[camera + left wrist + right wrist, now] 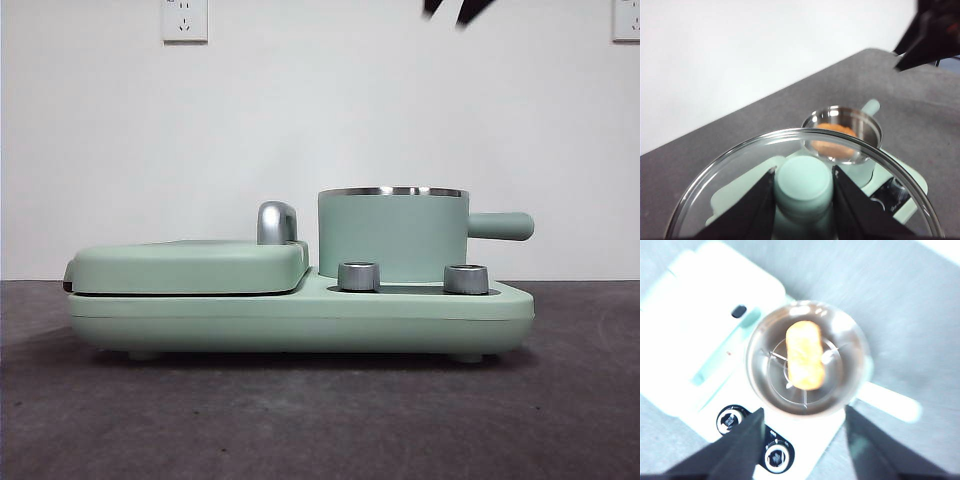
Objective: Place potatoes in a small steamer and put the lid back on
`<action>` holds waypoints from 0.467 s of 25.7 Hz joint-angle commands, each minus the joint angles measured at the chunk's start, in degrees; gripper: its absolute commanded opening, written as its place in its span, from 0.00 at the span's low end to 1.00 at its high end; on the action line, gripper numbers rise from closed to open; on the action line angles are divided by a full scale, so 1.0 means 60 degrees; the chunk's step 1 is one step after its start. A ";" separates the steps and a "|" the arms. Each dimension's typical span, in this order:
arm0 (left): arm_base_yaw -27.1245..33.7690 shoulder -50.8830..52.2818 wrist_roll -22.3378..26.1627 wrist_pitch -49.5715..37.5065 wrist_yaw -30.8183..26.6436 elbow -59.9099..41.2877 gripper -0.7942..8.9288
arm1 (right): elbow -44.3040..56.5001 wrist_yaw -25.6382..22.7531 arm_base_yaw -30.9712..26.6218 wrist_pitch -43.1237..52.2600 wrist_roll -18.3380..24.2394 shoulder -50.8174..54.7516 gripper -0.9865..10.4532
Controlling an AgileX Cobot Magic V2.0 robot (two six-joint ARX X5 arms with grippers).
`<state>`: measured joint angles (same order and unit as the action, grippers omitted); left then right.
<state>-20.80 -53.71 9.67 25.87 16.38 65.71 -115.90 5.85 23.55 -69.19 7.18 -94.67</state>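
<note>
The small steamer stands uncovered on the right of the mint-green base, its stubby handle pointing right. The orange-brown potato lies inside it on a steel rack and also shows through the pot's mouth in the left wrist view. My left gripper is shut on the mint knob of the lid, held in the air away from the pot. My right gripper hangs open high above the pot. Its black tips show at the top edge of the front view.
The flat griddle cover with its chrome handle fills the left half of the base. Two steel dials sit in front of the pot. The dark table runs to a white wall.
</note>
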 commanded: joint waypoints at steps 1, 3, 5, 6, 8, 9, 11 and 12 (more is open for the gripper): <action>-0.0047 -0.0386 -0.0313 -0.0619 0.0262 0.0175 0.10 | -0.0004 0.0000 0.0025 0.0044 -0.0135 0.0903 0.28; -0.0084 -0.0761 -0.0550 -0.1031 0.0601 0.0179 0.10 | 0.0517 -0.0004 0.0036 0.0211 -0.0135 0.1847 0.28; -0.0270 -0.1184 -0.0703 -0.1545 0.0641 0.0182 0.10 | 0.1756 -0.0015 0.0036 0.0721 -0.0138 0.3056 0.28; -0.0375 -0.1406 -0.0750 -0.1814 0.0641 0.0182 0.10 | 0.2499 -0.0015 0.0036 0.0951 -0.0193 0.3657 0.28; -0.0517 -0.1676 -0.0776 -0.2106 0.0645 0.0182 0.10 | 0.3552 -0.0018 0.0036 0.1290 -0.0299 0.4477 0.28; -0.0590 -0.1803 -0.0794 -0.2251 0.0645 0.0182 0.10 | 0.4051 -0.0015 0.0036 0.1475 -0.0342 0.4856 0.28; -0.0761 -0.2095 -0.0820 -0.2561 0.0645 0.0182 0.10 | 0.5231 -0.0011 0.0036 0.1920 -0.0463 0.5756 0.28; -0.0831 -0.2222 -0.0845 -0.2714 0.0645 0.0182 0.10 | 0.5719 -0.0011 0.0036 0.2102 -0.0539 0.6120 0.28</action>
<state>-25.30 -66.52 5.13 11.94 19.84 65.71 -83.53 5.82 23.46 -57.65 5.50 -59.61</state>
